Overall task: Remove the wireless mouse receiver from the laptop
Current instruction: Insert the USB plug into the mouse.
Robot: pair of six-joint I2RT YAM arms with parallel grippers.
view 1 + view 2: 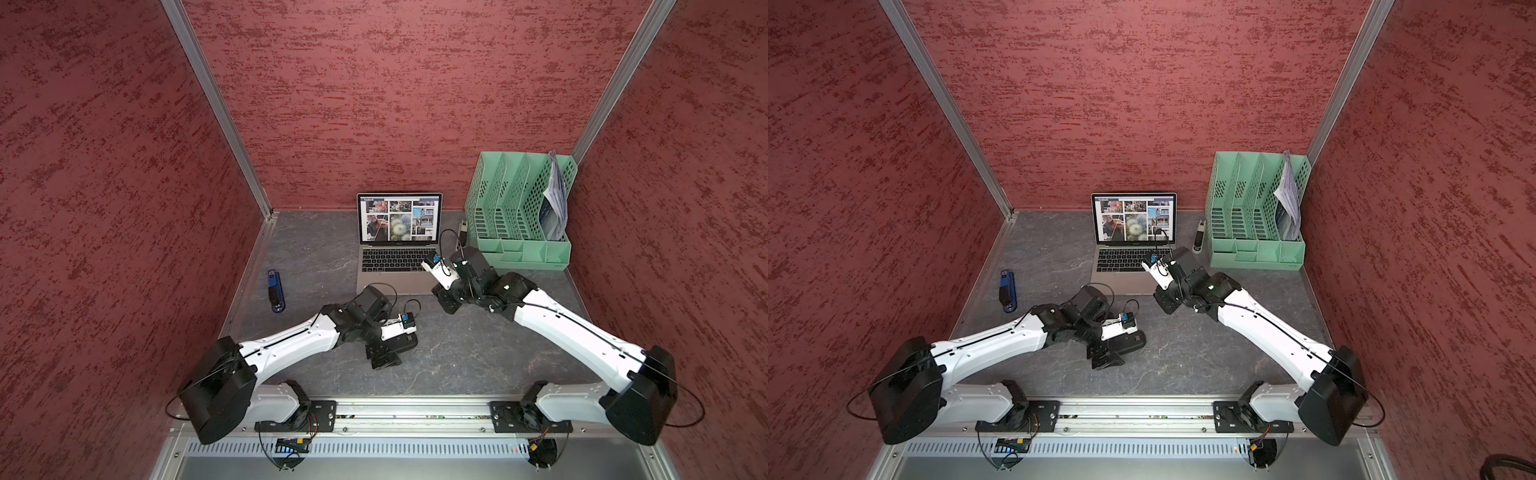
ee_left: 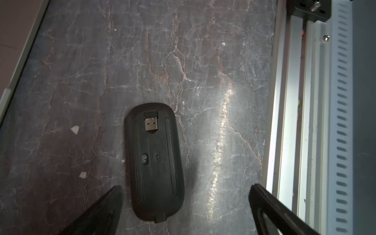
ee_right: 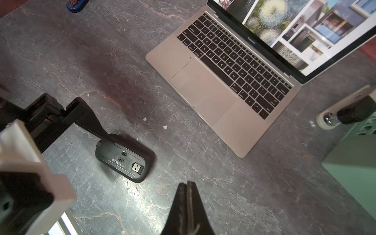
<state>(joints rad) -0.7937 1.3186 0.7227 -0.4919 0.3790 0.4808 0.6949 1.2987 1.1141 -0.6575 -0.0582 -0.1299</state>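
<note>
Right wrist view: wireless mouse receiver [image 3: 138, 168] is sitting in the slot of the upturned mouse [image 3: 120, 156], apart from the laptop [image 3: 205, 89]; left gripper [image 2: 186, 188] is straddling the mouse, spread wide; right gripper [image 3: 187, 184] is hovering near it, pressed together, empty.

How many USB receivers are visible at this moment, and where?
1. The wireless mouse receiver sits in the slot of the upturned mouse, which lies on the table. None shows on the laptop, whose edges are partly hidden.

Robot lab booth posing as an office desk: red textured panels [image 1: 395, 104] in aluminium framing [image 1: 216, 104] are enclosing a slate-look tabletop [image 1: 457, 353], where a laptop [image 1: 395, 277] and green file organiser [image 1: 519, 249] are sitting.
</note>
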